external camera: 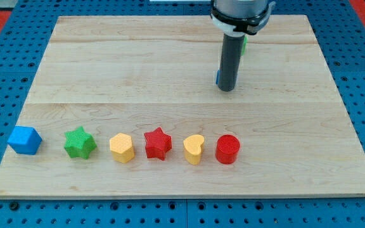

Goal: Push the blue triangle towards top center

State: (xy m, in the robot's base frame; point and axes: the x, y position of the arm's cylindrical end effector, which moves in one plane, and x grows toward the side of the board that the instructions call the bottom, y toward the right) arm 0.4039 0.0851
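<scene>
Six small blocks sit in a row, far below my tip [227, 89], near the view's bottom edge of the board [138, 63]. No words, labels or brand names can be read on anything.

Going from the view's left: a blue cube [24, 140], a green star [80, 142], a yellow hexagon block [122, 147], a red star [158, 143], a yellow heart [194, 149] and a red cylinder [227, 149]. The red cylinder is almost straight below my tip, but well apart from it. The other five lie below it and off to the view's left. All of them look like smooth plastic with chunky sides.

My tip is the bottom end of a straight dark rod. It has no parts that open or close, and it holds nothing. It stands on the board near the view's top, a bit right of the middle.

A thin strip of blue [218, 78] peeks out at the left side of the rod, touching it, just above my tip. That seems to be the blue triangle, but the rod hides most of it, so I cannot tell its shape. A bit of green [245, 43] shows higher up, at the right side of the rod. Its shape is hidden too.

The board is pale wood with long lines in it. Around it is a blue table [5, 69] full of little round holes.
</scene>
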